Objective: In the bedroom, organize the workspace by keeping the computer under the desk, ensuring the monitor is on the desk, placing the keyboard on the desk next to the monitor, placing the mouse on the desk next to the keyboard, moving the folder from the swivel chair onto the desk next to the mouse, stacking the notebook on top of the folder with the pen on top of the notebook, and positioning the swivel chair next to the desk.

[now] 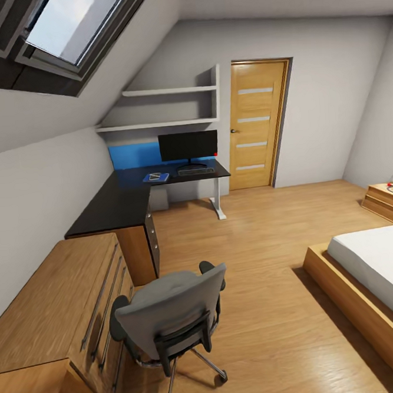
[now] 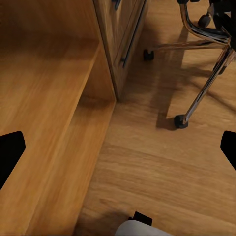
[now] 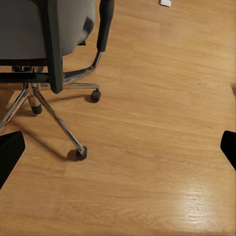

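Both grippers hang spread wide and empty over the floor: the left gripper (image 2: 118, 147) beside a low wood cabinet (image 1: 58, 314), the right gripper (image 3: 118, 147) by the chair (image 1: 170, 317). Far off at twelve o'clock, the worktop (image 1: 125, 196) carries monitor (image 1: 188, 145), keyboard (image 1: 196, 171) and folder (image 1: 156, 177).

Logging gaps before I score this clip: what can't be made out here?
- Head view: the stack on the folder is too small to tell notebook from pen.
- Head view: the swivel chair seat is hidden by its backrest.
- Head view: the mouse by the keyboard is too small to find.
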Available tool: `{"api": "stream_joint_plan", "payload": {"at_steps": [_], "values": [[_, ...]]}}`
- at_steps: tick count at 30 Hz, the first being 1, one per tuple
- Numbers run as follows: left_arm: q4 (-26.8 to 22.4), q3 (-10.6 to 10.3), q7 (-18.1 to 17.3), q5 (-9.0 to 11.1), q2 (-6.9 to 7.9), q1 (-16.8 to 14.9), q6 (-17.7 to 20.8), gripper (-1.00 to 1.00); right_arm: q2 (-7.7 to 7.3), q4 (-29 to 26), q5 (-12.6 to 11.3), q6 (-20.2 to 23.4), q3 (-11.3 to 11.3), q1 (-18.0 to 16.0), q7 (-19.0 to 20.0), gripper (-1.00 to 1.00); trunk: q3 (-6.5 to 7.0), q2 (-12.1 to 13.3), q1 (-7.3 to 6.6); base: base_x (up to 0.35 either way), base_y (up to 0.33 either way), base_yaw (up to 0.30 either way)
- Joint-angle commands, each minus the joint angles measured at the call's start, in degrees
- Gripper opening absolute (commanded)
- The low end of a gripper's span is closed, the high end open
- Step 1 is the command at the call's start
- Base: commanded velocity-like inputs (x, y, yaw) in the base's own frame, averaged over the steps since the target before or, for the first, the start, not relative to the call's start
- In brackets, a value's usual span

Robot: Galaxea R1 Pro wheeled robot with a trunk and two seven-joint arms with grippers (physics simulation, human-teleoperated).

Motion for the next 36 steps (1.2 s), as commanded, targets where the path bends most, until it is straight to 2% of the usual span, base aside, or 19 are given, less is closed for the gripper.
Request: {"api": "stream_joint_plan", "payload": {"at_steps": [1,12,29,33,36], "values": [[-0.12,0.23,0.06,-0.12,-0.03,0.03,-0.03,1.00,0.02,0.05,-0.54,-0.18,0.50,-0.04,-0.05,1.00,-0.08,-0.07,0.01,-0.047,0.007,0.000],[-0.14,0.23,0.06,-0.15,-0.05,0.03,-0.09,1.00,0.02,0.06,-0.54,-0.18,0.46,-0.04,-0.05,1.00,-0.08,-0.07,0.01,-0.115,0.037,0.000],[-0.45,0.49,0.80,0.13,0.08,0.03,-0.37,1.00,-0.18,-0.04,-0.56,-0.52,0.42,-0.04,-0.05,1.00,-0.08,-0.07,0.01,-0.004,0.001,0.000],[-0.66,0.49,0.87,0.24,0.14,0.03,1.20,1.00,-0.24,-0.10,-0.84,-0.31,0.10,-0.04,-0.18,1.00,-0.80,-1.67,0.89,0.000,0.000,0.000],[-1.47,0.55,0.91,0.50,0.11,0.05,4.30,1.00,-0.23,-0.11,-0.92,-0.23,0.00,-0.04,-0.21,1.00,-1.34,-2.88,1.55,0.000,0.000,0.000]]}}
